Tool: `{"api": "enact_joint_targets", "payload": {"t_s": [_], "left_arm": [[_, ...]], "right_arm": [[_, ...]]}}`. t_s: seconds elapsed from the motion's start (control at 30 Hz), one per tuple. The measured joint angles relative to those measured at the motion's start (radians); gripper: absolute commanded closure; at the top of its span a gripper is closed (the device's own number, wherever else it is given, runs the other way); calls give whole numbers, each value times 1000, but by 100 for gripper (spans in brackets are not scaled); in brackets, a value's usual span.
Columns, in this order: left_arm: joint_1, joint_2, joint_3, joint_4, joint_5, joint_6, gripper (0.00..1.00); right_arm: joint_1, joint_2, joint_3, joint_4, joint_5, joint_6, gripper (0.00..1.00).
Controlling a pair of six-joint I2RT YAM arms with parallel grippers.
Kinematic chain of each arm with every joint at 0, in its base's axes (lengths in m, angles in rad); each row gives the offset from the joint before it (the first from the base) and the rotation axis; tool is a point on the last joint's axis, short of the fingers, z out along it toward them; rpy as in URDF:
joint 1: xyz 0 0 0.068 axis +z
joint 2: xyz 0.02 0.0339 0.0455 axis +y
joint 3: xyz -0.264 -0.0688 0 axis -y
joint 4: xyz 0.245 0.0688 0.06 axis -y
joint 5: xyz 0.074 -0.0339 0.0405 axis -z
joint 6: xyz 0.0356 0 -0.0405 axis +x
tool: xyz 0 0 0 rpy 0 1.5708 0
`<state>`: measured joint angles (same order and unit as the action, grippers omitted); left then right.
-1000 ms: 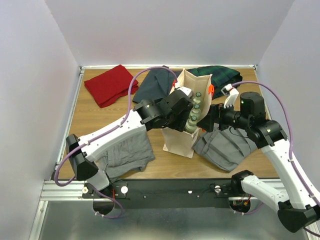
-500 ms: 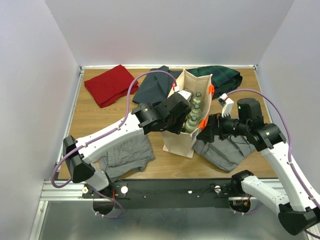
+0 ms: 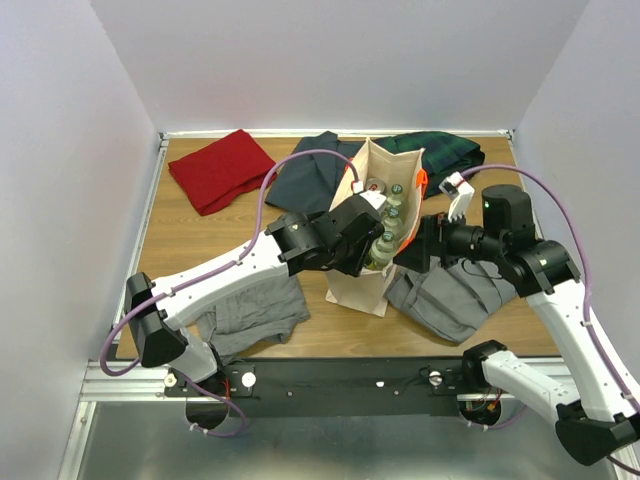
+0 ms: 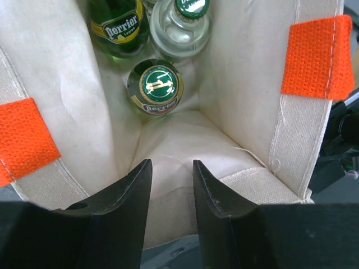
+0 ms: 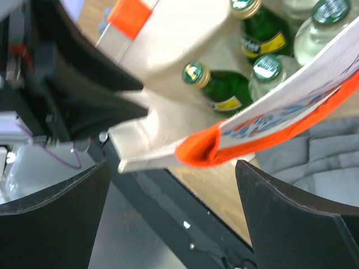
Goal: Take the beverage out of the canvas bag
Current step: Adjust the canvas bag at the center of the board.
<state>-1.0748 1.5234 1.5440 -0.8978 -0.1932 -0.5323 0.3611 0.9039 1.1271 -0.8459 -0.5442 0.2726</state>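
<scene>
The canvas bag [image 3: 358, 285] stands upright mid-table, beige with orange handles [image 4: 317, 56]. Several bottles stand inside it. A green Perrier beverage [image 4: 161, 84] is nearest the left wrist camera, beside another green one [image 4: 118, 25] and a clear one [image 4: 182, 22]. My left gripper [image 4: 172, 162] hovers over the bag's near end, its jaws a narrow gap apart with only canvas showing between them. My right gripper [image 5: 173, 162] is open wide at the bag's right side. An orange handle loop [image 5: 207, 148] hangs between its fingers, touching neither.
Folded clothes ring the bag: red [image 3: 220, 168] at the back left, dark blue-grey [image 3: 305, 170] behind it, dark green plaid [image 3: 445, 150] at the back right. Grey ones lie at the front left [image 3: 255, 310] and front right [image 3: 450, 295]. White walls enclose the table.
My left gripper's jaws have narrowed a lot, and it has slid toward the bag's near end. The right gripper stayed wide open, dipping a little and coming back.
</scene>
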Motion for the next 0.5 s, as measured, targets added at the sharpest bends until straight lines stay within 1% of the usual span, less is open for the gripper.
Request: {"api": "enact_joint_targets", "payload": {"t_s": [0.2,0.37,0.47,0.5], "left_arm": [[-10,-13,-23,3,1,-11,56],[-14,-22,-38,7,2,-16,56],[-16,-22,-38,7,3,-17,52],[-17,-22,-38,8,3,-17,48]], "right_arm": [[0,76,-8,53,33,0,0],[0,99,-65,53,46,-4,0],[0,79,-92,49,45,-3,0],[0,71,-98,47,45,-3,0]]}}
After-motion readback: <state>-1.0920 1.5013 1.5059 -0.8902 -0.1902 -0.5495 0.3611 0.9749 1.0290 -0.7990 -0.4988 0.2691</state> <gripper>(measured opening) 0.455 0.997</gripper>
